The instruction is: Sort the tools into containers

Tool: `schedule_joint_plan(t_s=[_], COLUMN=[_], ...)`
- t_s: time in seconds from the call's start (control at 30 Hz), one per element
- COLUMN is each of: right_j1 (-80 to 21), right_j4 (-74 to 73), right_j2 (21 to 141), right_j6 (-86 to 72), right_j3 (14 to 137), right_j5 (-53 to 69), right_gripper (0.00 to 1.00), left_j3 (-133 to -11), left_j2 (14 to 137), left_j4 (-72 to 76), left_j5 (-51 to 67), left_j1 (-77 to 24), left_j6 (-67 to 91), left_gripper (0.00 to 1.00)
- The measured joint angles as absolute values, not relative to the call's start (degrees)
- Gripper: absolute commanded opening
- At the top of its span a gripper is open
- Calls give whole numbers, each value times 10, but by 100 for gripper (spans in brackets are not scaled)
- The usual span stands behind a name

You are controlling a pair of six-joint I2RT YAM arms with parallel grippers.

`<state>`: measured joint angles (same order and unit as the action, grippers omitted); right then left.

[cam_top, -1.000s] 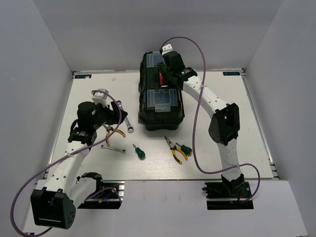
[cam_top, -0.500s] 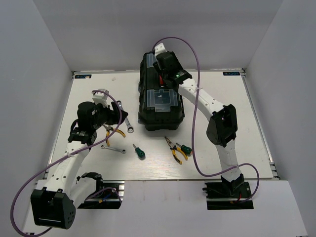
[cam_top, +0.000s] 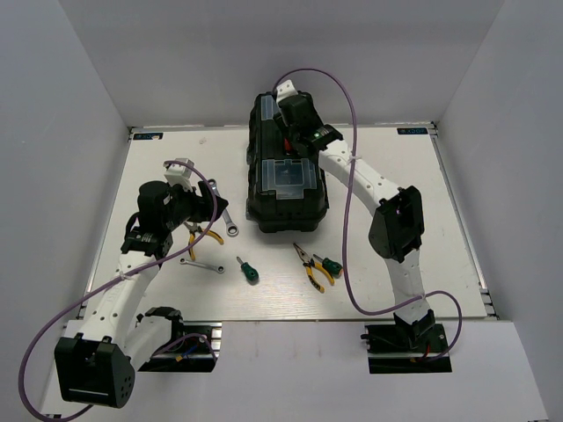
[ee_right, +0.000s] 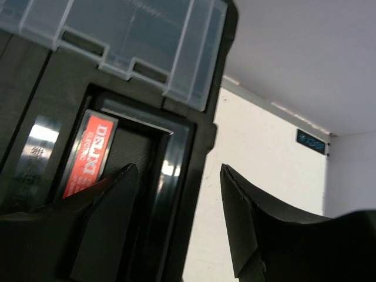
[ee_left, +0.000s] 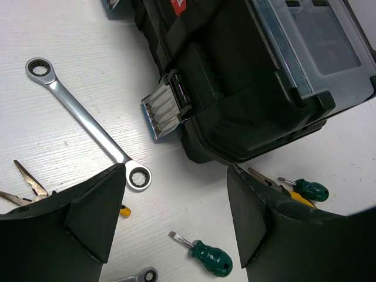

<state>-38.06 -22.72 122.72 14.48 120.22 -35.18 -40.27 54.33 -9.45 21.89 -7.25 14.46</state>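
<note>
The black toolbox (cam_top: pixel 286 180) stands closed at the table's back middle, with clear-lidded organizers (ee_right: pixel 129 35) and a red label (ee_right: pixel 88 153). My right gripper (cam_top: pixel 287 114) is open and empty over its far end; its jaws straddle the box's right rim (ee_right: pixel 176 176). My left gripper (cam_top: pixel 204 211) is open and empty above the long wrench (ee_left: pixel 88 122), left of the box. A green screwdriver (ee_left: pixel 207 255) lies between its fingers below. The short wrench (cam_top: pixel 201 263), yellow pliers (cam_top: pixel 204 236), second pliers (cam_top: pixel 312 264) and second screwdriver (cam_top: pixel 328 264) lie on the table.
A silver latch (ee_left: pixel 164 110) on the toolbox's near-left side sticks out open. White walls enclose the table on three sides. The table (cam_top: pixel 396 220) shows bare white surface right of the toolbox.
My right gripper has moved only slightly over the toolbox's far end. The left arm and the tools have not moved.
</note>
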Motion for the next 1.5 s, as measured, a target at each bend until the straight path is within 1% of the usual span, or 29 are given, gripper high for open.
schedule_joint_plan(t_s=[0.2, 0.5, 0.73, 0.9, 0.97, 1.0, 1.1, 1.13, 1.27, 1.5], right_j1=[-378, -369, -373, -379, -380, -380, -380, -380, -376, -369], right_j4=[-267, -272, -265, -250, -246, -244, -238, -238, -239, -260], right_j2=[1227, 1231, 1231, 1231, 1231, 1231, 1231, 1231, 1231, 1231], right_j6=[108, 96, 120, 151, 157, 159, 160, 159, 147, 108], right_j3=[1202, 1202, 1202, 1201, 1201, 1201, 1201, 1201, 1201, 1209], right_j5=[-322, -343, -352, -363, -365, -365, -364, -365, -367, -348], right_gripper=[64, 64, 61, 57, 52, 46, 37, 36, 32, 30], left_j3=[-403, -403, -403, -403, -403, -403, -403, -403, -403, -403], left_j2=[543, 543, 542, 542, 542, 542, 542, 542, 539, 537], left_j4=[-95, -95, -95, -95, -95, -95, -95, -95, -95, -95], left_j5=[219, 219, 219, 219, 219, 219, 219, 219, 219, 219], left_j1=[-72, -72, -72, -72, -72, -72, -72, -72, -72, -72], left_j6=[145, 145, 145, 145, 145, 145, 145, 145, 145, 145], left_gripper=[79, 79, 79, 79, 79, 79, 79, 79, 79, 79])
